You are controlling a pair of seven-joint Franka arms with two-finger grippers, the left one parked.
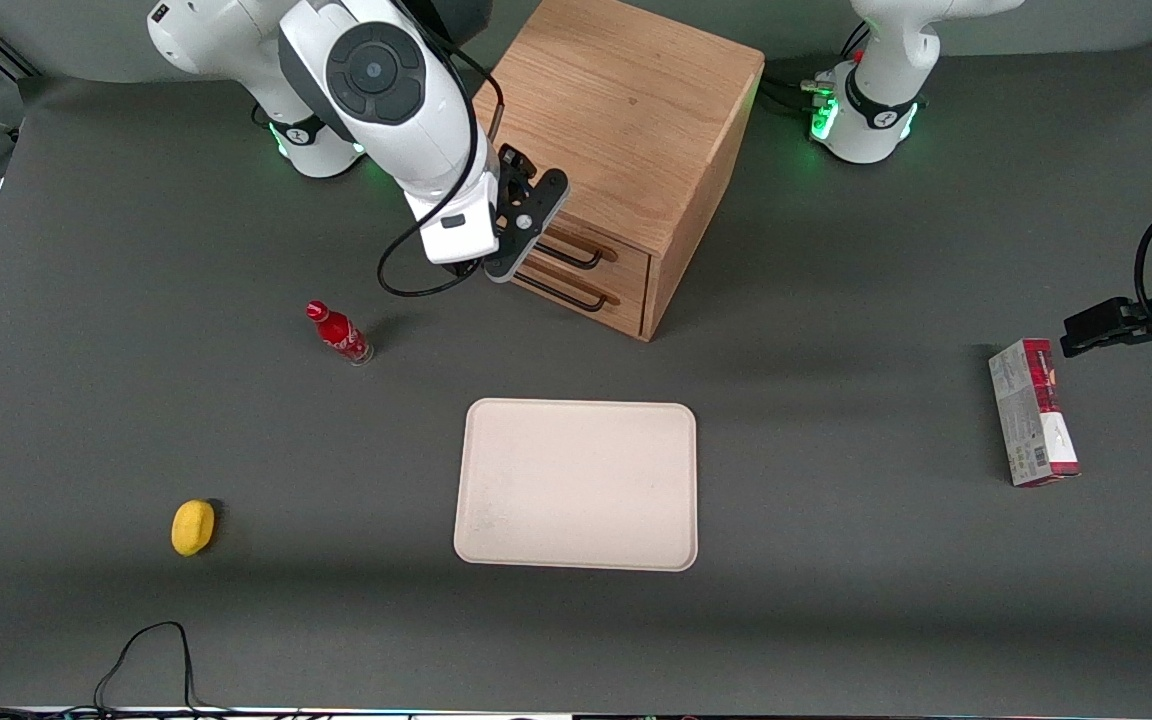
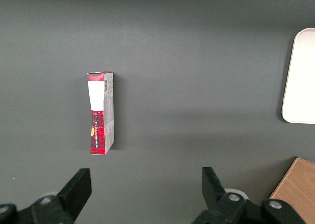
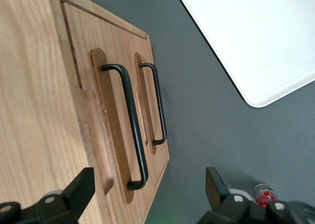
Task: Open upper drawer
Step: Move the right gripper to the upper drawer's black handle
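The wooden cabinet (image 1: 626, 110) stands at the back of the table. Its upper drawer (image 1: 628, 262) is shut flush, with a thin black bar handle (image 1: 576, 256). The matching lower drawer's handle (image 1: 576, 297) sits just below it. My right gripper (image 1: 526, 232) is open and empty, close in front of the drawer fronts at the handle's end toward the working arm's end of the table. In the right wrist view the gripper (image 3: 147, 189) has its fingers (image 3: 78, 192) spread wide, straddling the end of the upper handle (image 3: 132, 120) without touching it. The lower handle (image 3: 158, 106) lies beside it.
A cream tray (image 1: 576, 485) lies nearer the front camera than the cabinet, also in the right wrist view (image 3: 246, 37). A red bottle (image 1: 338, 333) stands near the gripper. A yellow object (image 1: 193, 527) lies toward the working arm's end. A red-and-grey box (image 1: 1033, 410) lies toward the parked arm's end.
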